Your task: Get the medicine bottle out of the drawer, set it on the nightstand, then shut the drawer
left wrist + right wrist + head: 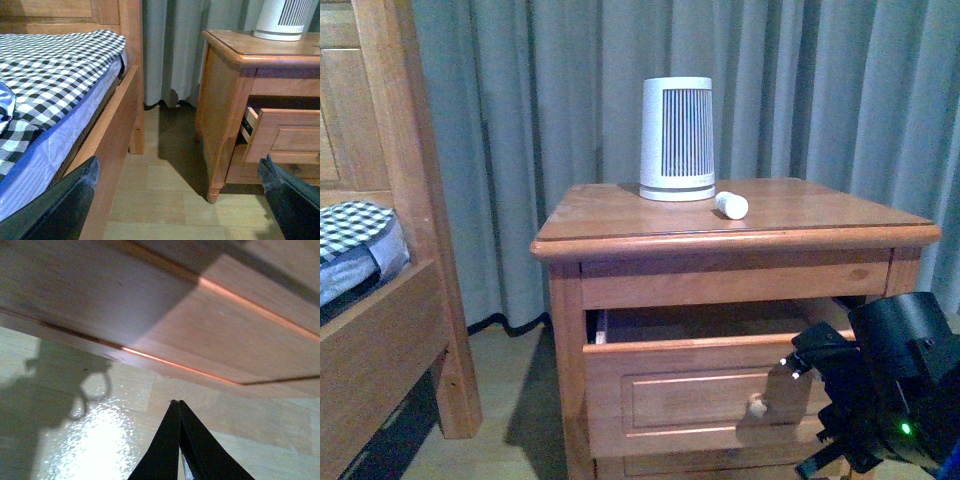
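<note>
The medicine bottle (731, 205), small and white, lies on its side on the nightstand (620, 215) top, just right of a large white ribbed device (677, 138). The upper drawer (690, 395) stands partly open, with its round knob (757, 406) showing. My right gripper (807, 358) is shut and empty, close in front of the drawer front, right of the knob. In the right wrist view its fingertips (176, 402) point at a wood panel. My left gripper (180, 175) is open and empty, at about nightstand-top height, facing the gap between bed and nightstand (220, 100). The drawer (285, 130) juts out there.
A wooden bed frame (410, 200) with checked bedding (355, 230) stands to the left. Grey curtains (520, 120) hang behind. The lower drawer (720, 465) sits shut beneath. Pale floor (160, 195) lies between bed and nightstand.
</note>
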Tool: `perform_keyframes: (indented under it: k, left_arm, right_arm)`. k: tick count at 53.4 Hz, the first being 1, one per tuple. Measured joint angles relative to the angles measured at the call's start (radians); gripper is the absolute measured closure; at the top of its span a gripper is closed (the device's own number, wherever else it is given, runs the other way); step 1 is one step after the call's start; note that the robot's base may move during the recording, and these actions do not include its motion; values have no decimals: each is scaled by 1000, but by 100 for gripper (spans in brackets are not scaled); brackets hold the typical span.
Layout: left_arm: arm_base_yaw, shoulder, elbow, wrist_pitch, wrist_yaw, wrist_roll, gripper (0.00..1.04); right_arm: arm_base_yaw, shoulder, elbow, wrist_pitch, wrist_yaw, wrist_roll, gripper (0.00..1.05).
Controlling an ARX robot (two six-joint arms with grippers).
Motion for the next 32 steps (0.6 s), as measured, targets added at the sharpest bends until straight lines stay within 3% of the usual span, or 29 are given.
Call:
perform_keyframes:
  k: [10,32]
  left_arm:
    - [0,0,0,0,0,0,7]
    - [0,0,0,0,0,0,7]
  right_arm:
    - [-36,22,176,-66,-1,-23,102]
    - [-68,22,266,-43,-70,-7,102]
